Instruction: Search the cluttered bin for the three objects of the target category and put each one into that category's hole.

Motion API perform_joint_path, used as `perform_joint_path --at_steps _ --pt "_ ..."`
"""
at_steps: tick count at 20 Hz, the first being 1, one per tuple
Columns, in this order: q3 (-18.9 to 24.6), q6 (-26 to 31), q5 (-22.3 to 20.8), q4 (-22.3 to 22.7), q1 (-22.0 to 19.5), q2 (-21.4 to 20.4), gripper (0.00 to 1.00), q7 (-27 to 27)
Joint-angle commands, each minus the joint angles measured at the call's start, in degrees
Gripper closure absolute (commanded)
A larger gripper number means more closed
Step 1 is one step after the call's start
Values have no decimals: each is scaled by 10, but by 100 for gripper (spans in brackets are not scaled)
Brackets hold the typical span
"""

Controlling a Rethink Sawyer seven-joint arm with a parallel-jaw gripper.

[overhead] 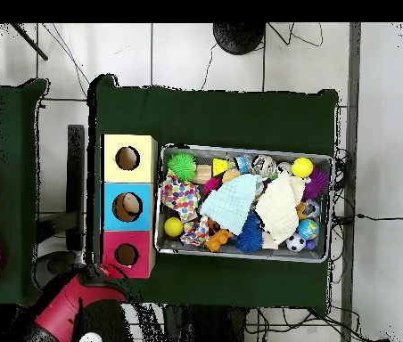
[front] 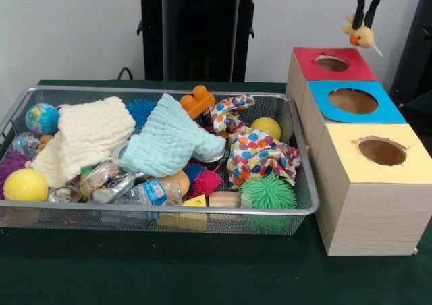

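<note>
while the gripper (front: 365, 23) hangs above the red box (front: 334, 64), its fingers (front: 358, 11) pinch a yellow duck toy (front: 360, 34).

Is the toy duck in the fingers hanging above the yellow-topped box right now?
No: in the front view the toy duck hangs from the gripper above the red-topped box, with the yellow-topped box nearest the camera.

Bin (front: 307, 207): showing shiny wire mesh metal
Boxes (front: 368, 217): showing matt pale woodgrain sides
Table cover (front: 202, 271): looking like matt green cloth
Cream towel (front: 88, 133): showing soft waffled cloth
</note>
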Motion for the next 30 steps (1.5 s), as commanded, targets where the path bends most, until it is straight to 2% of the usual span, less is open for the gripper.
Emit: perform_joint_path --at_steps 1,4,13,19,26,30 --pt "-75 -48 -40 -59 20 89 100 98" --pt "-95 -56 -44 -71 34 97 100 92" --pt "-94 -56 -31 -85 11 102 100 38" --pt "-98 -73 -24 -99 13 110 100 54" --pt "-86 -26 8 -90 6 69 100 42" --pt "-106 -12 7 -104 18 49 100 53"
